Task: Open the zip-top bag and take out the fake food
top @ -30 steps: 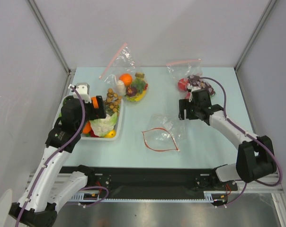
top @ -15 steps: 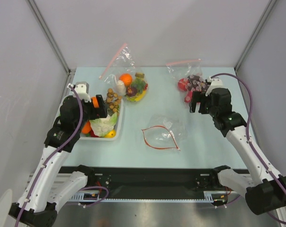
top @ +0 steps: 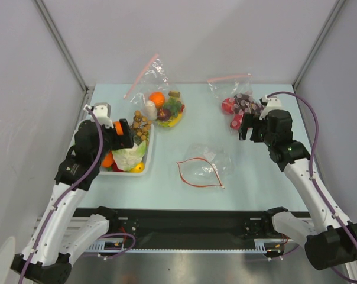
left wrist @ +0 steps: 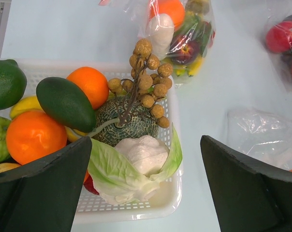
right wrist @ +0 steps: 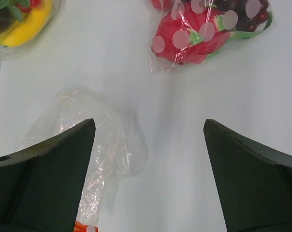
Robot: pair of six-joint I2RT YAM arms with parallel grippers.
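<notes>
While the zip-top bag (top: 203,165) lies crumpled and flat near the middle of the tabletop (top: 267,177), a little toward its near edge, its red-orange zip rim (top: 193,175) stands parted in a loop that faces the near edge. Neither arm touches the bag.

The fake food sits apart from it in a white basket (top: 146,158) by the tabletop's left edge. In the basket the brown bumpy cluster (left wrist: 147,82) rests on a netted green melon (left wrist: 112,123). The pale leafy head (left wrist: 136,166) lies in the basket's near right corner, and the yellow round fruit (top: 138,167) is against the near wall. A dark green piece (left wrist: 66,102) leans between two oranges (left wrist: 34,137).

The left gripper (top: 124,134) hangs over the basket with its fingers (left wrist: 44,188) spread wide, and nothing is between them. The right gripper (top: 249,129) hovers toward the tabletop's far right corner, its fingers (right wrist: 39,179) also set wide apart around bare tabletop, clasping nothing.

Just beyond the right gripper lies a pink-zip bag of red-purple toys (top: 240,104). A second pink-zip bag (top: 164,107), holding an orange and a banana, rests by the far edge just beside the basket's far right corner.
</notes>
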